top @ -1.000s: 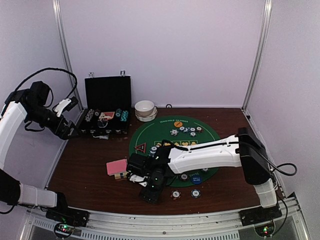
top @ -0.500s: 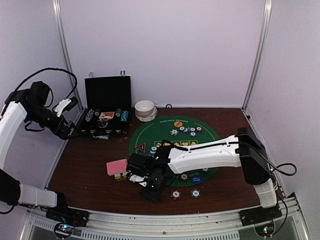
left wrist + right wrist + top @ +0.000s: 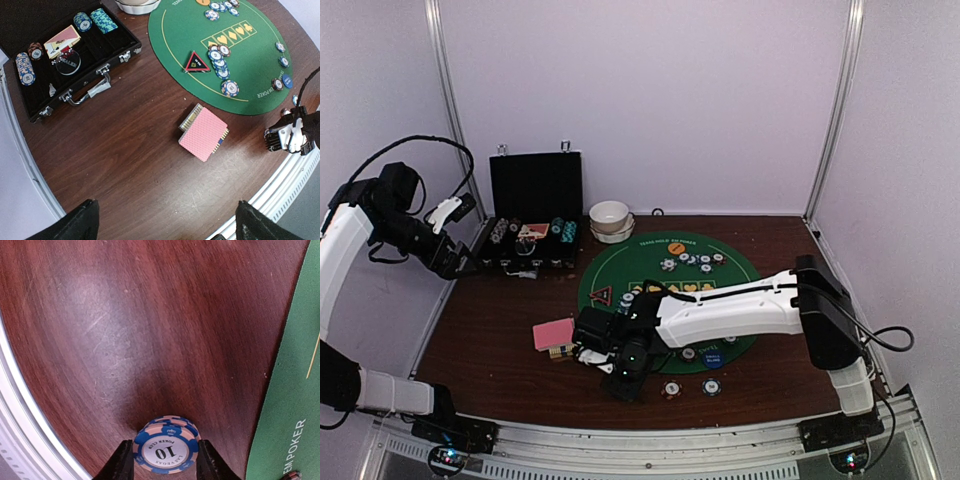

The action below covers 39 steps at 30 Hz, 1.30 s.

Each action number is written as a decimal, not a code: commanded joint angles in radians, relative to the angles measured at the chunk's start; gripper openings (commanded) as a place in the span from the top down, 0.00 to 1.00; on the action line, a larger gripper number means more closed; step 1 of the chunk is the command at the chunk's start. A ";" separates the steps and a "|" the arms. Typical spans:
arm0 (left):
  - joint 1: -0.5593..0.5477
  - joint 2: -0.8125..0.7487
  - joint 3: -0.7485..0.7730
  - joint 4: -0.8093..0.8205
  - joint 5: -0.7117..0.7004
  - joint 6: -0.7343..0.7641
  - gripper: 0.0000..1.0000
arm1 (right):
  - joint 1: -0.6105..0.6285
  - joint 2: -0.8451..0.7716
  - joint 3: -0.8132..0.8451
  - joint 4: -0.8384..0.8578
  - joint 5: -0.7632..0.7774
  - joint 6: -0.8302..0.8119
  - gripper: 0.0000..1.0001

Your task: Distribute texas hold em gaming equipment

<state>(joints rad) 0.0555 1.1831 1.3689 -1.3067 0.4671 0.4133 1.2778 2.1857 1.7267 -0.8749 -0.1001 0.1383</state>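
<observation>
Narrowed since earlier, my right hand (image 3: 165, 456) seemingly pinches a blue chip stack (image 3: 166, 441) by the desk (image 3: 100, 315) near edge; next, lift it straight.

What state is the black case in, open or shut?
Open. The black case has its lid standing upright behind the tray, and the chip stacks and a card inside lie exposed.

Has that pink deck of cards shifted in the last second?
No. The pink deck sits just as close to the green mat's left edge as before.
</observation>
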 commanded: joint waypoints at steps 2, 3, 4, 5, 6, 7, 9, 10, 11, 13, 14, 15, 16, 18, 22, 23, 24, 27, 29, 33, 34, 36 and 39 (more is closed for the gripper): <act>0.008 -0.020 0.024 0.002 -0.008 0.008 0.02 | -0.005 -0.034 -0.007 -0.010 0.068 0.003 0.83; 0.007 -0.020 0.024 0.002 -0.006 0.008 0.02 | -0.005 -0.044 -0.003 -0.017 0.077 0.005 0.85; 0.007 -0.020 0.024 0.002 -0.005 0.009 0.02 | -0.006 -0.058 0.002 -0.025 0.085 0.006 0.87; 0.007 -0.020 0.023 0.002 -0.007 0.008 0.02 | -0.007 -0.073 0.005 -0.030 0.093 0.007 0.88; 0.007 -0.019 0.021 0.002 -0.006 0.011 0.02 | -0.009 -0.092 0.004 -0.034 0.095 0.012 0.89; 0.007 -0.019 0.020 0.003 -0.005 0.013 0.02 | -0.014 -0.111 0.002 -0.037 0.096 0.016 0.90; 0.007 -0.019 0.016 0.002 -0.003 0.019 0.02 | -0.030 -0.156 -0.012 -0.041 0.096 0.032 0.91; 0.007 -0.019 0.013 0.003 0.000 0.023 0.02 | -0.041 -0.179 -0.023 -0.040 0.096 0.040 0.91; 0.007 -0.019 0.009 0.003 0.002 0.028 0.02 | -0.053 -0.207 -0.038 -0.036 0.094 0.051 0.91; 0.007 -0.016 -0.003 0.002 0.004 0.038 0.02 | -0.085 -0.265 -0.075 -0.033 0.090 0.073 0.92; 0.007 -0.015 -0.009 0.003 0.003 0.043 0.02 | -0.114 -0.290 -0.098 -0.031 0.090 0.086 0.92; 0.007 -0.014 -0.015 0.002 0.001 0.048 0.02 | -0.137 -0.314 -0.123 -0.030 0.094 0.097 0.92; 0.007 -0.011 -0.022 0.002 0.001 0.052 0.03 | -0.167 -0.335 -0.153 -0.030 0.095 0.114 0.92; 0.007 -0.009 -0.033 0.003 0.002 0.056 0.03 | -0.239 -0.375 -0.218 -0.031 0.127 0.150 0.93; 0.007 -0.003 -0.045 0.003 0.007 0.066 0.03 | -0.400 -0.461 -0.380 -0.012 0.165 0.220 0.94; 0.007 -0.002 -0.046 0.003 0.007 0.067 0.02 | -0.438 -0.477 -0.410 -0.006 0.190 0.231 0.95; 0.007 -0.001 -0.047 0.003 0.007 0.069 0.02 | -0.473 -0.489 -0.438 -0.003 0.201 0.240 0.95; 0.007 0.001 -0.046 0.005 0.013 0.069 0.02 | -0.567 -0.509 -0.503 0.013 0.216 0.256 0.95; 0.007 0.003 -0.045 0.005 0.016 0.068 0.02 | -0.616 -0.511 -0.529 0.030 0.225 0.261 0.95; 0.007 0.003 -0.045 0.005 0.025 0.068 0.02 | -0.677 -0.482 -0.545 0.067 0.215 0.256 0.95; 0.007 0.003 -0.044 0.005 0.025 0.070 0.03 | -0.685 -0.470 -0.542 0.074 0.214 0.255 0.95; 0.007 0.001 -0.044 0.005 0.025 0.070 0.02 | -0.693 -0.451 -0.538 0.090 0.212 0.253 0.95; 0.007 -0.003 -0.047 0.003 0.023 0.074 0.02 | -0.700 -0.421 -0.524 0.102 0.208 0.253 0.95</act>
<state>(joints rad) 0.0555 1.1843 1.3308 -1.3106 0.4728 0.4667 0.5877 1.7279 1.1866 -0.8165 0.0875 0.3748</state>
